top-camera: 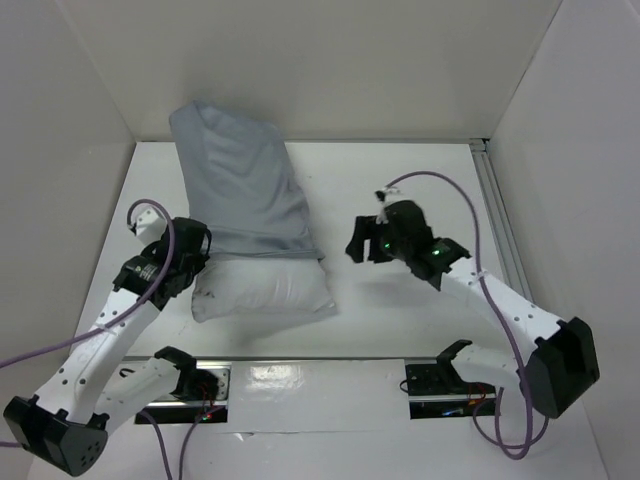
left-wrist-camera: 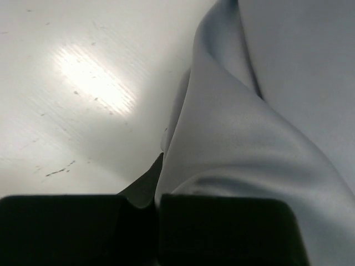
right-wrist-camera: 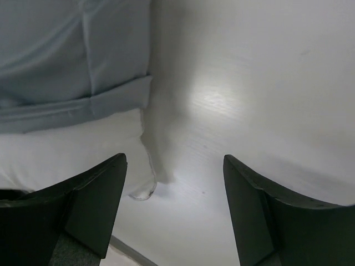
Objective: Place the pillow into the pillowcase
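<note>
In the centre-left of the top view, the pillowcase (top-camera: pixel 240 190) lies with its long axis running from the top of the frame down and slightly to the right. Its closed end sits at the foot of the back wall (top-camera: pixel 300 60) and its hemmed mouth faces the bottom of the frame. The pillow (top-camera: pixel 262 290) sticks out of that mouth as a white band that is wider left to right than it is deep. The rest of it is covered, so its own long axis cannot be read. The lower edge of the pillow stops short of the metal strip (top-camera: pixel 320 375) where the arm bases are mounted, leaving a narrow run of bare table (top-camera: pixel 420 190) between them. To the left, a slim gap separates the bundle from the left wall (top-camera: pixel 60 150). To the right, the table is open as far as the rail (top-camera: pixel 492 200) along its right edge. The left fingers (left-wrist-camera: pixel 66 227) sit at the left edge of the bundle, where hem meets pillow. In the left wrist view they are pressed together, with a fold of the blue-grey fabric running down into the seam between them, pinched there. The right fingers (right-wrist-camera: pixel 94 205) are spread wide with nothing between them. They hang over bare table just right of the right end of the hem, apart from the cloth.
</note>
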{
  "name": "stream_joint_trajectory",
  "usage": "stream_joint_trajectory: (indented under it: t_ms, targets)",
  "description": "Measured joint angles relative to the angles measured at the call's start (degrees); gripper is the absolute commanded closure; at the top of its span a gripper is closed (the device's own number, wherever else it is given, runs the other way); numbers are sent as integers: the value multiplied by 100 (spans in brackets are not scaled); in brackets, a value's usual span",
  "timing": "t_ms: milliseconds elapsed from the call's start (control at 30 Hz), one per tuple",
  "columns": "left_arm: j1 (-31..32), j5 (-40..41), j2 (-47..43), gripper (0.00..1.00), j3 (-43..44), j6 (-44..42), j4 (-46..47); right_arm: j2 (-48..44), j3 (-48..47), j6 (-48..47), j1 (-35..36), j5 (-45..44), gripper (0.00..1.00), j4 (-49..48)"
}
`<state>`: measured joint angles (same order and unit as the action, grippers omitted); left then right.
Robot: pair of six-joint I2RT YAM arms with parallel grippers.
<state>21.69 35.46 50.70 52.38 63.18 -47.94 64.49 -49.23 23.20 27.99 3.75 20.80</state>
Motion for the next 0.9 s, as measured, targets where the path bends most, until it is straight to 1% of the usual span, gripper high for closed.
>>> stream_joint_trajectory:
  t_ms: [67,133,200,233,333,433,500,533,633,700,900]
  targets:
    - [-199,-13,0,100,0,-22,-149,195,160,-118,822,-374,22,-313]
    - [-391,-20,37,100,0,-52,-247,317,404,-254,1412,-765,22,-686]
    - [-586,-17,87,100,0,-142,-302,411,708,-391,1812,-1110,22,-1088]
    - [-669,-20,101,100,0,-164,-310,463,846,-485,1941,-1241,23,-1290]
    - [-933,-24,168,100,0,-293,-315,748,1049,-750,2009,-1405,24,-1917]
    - [-1084,-44,227,100,0,-339,-321,1126,1054,-979,2000,-1335,24,-2430]
    - [-1132,-70,258,100,0,-350,-330,1357,1054,-1115,2002,-1200,26,-2671]
    - [-1147,-85,271,100,0,-352,-332,1449,1054,-1158,2004,-1139,28,-2763]
    - [-1167,-96,304,100,0,-402,-332,1637,1034,-1290,2028,-896,29,-2994]
    - [-1189,-120,319,100,0,-455,-328,1740,970,-1355,2098,-846,33,-3115]
    - [-1224,-131,365,100,0,-483,-323,1851,835,-1416,2192,-695,33,-3390]
